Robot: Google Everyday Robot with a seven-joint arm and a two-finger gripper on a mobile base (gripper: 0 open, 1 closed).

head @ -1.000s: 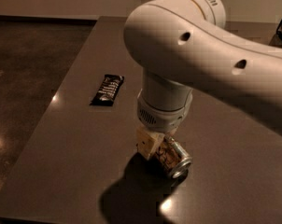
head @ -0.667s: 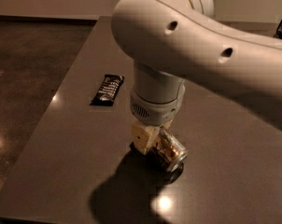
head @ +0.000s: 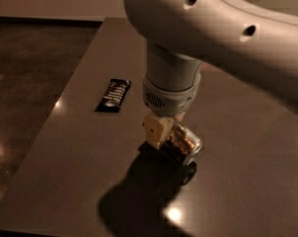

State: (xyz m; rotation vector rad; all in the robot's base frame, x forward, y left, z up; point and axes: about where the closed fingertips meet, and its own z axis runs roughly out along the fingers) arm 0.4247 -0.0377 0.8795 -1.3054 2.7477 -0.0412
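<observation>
**Hand down on a tipped can at the middle of the tabletop**

From my station I see the arm [head: 213, 28] sweeping in from the upper right and turning straight down through its wrist [head: 169, 90]. The hand [head: 165, 138] sits low over the tabletop [head: 247, 147], right at a small drink can [head: 185, 143]. The can is not upright. It lies tilted, one end pointing toward the lower right, with its dark shadow just beneath it. The hand's near side is against the can's left flank, and the far side is hidden behind the can and the wrist. The hand is pinching the can, not merely spread around it. I cannot say whether the can rests on the surface or is a shade clear of it.

Off to the left, well apart from the hand, a dark wrapped snack bar [head: 113, 95] lies flat. Beyond the tabletop's left edge is a mottled floor [head: 25, 73].

I judge the can to be light and thin-walled, with a smooth, shiny skin. It would be stiff enough along its length but easy to dent across the barrel, and ready to roll while on its side. To my eye the best hold is across the round body near mid-length, pressed squarely. The rims look like poor holds, since a grip there could skid off.
</observation>
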